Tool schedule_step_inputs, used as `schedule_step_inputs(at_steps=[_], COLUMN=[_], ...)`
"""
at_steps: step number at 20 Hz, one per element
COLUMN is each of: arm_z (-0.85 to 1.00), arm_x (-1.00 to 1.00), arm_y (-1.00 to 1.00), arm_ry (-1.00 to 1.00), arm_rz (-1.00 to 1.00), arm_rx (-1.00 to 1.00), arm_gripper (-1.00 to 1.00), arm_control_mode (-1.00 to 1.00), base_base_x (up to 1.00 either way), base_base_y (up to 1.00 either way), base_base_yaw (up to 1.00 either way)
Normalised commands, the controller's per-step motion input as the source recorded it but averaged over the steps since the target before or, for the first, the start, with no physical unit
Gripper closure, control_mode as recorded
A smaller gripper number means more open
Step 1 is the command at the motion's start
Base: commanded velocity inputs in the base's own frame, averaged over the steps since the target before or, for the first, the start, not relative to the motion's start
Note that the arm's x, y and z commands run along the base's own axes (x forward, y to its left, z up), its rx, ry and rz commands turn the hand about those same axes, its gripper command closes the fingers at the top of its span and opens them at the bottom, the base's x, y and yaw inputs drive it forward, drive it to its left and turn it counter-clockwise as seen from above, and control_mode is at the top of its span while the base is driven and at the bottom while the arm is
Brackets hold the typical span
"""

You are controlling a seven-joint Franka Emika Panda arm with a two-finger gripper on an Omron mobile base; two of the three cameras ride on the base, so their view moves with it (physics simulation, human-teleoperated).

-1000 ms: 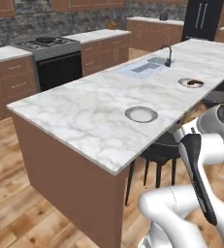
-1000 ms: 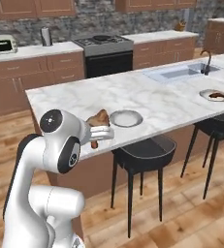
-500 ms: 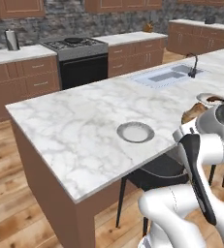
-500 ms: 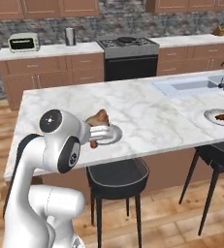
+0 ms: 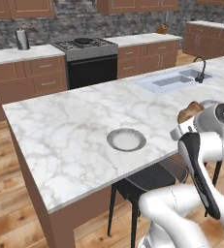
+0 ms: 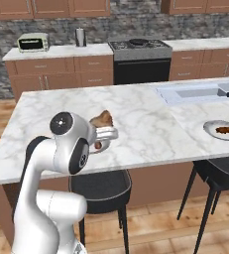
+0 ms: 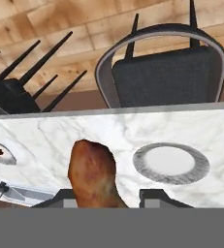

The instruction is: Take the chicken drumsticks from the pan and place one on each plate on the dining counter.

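My gripper (image 7: 106, 198) is shut on a golden-brown chicken drumstick (image 7: 94, 175), held above the dining counter (image 7: 45, 135). An empty grey-white plate (image 7: 171, 163) lies just right of the drumstick in the hand view. In the left base view, this plate (image 5: 126, 139) lies near the counter's front edge, left of the gripper (image 5: 187, 122) and its drumstick (image 5: 190, 112). A second plate (image 6: 224, 130) further right along the counter carries another drumstick (image 6: 226, 131). The black pan (image 6: 138, 42) sits on the stove at the back wall.
Black stools (image 6: 100, 186) stand along the counter's near side. The inset sink (image 5: 171, 80) with a dark tap (image 5: 200, 72) lies right of the empty plate. A toaster (image 6: 33, 42) sits on the back countertop.
The whole picture has shifted as the base drove along the counter. The gripper stays shut on the drumstick.
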Motion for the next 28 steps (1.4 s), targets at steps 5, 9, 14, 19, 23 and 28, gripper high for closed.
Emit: schedule_step_inputs(at_steps=[5, 9, 14, 19, 23, 28], arm_z=[-0.16, -0.16, -0.11, -0.29, -0.54, -0.63], arm_x=[0.82, 0.6, 0.34, 0.32, 0.57, 0.48], arm_y=[0.04, 0.34, 0.7, 0.3, 0.27, 0.39], arm_ry=[0.02, 0.05, 0.04, 0.05, 0.01, 0.08], arm_rz=[0.14, 0.07, 0.01, 0.04, 0.14, 0.16], arm_rx=[0.01, -0.02, -0.12, -0.07, 0.0, -0.07], arm_gripper=[1.0, 1.0, 1.0, 1.0, 1.0, 1.0], arm_control_mode=[-1.0, -1.0, -1.0, -1.0, -1.0, -1.0], base_base_x=[0.0, 0.0, 0.0, 0.0, 0.0, 0.0], base_base_y=[0.0, 0.0, 0.0, 0.0, 0.0, 0.0], base_base_yaw=[0.0, 0.0, 0.0, 0.0, 0.0, 0.0])
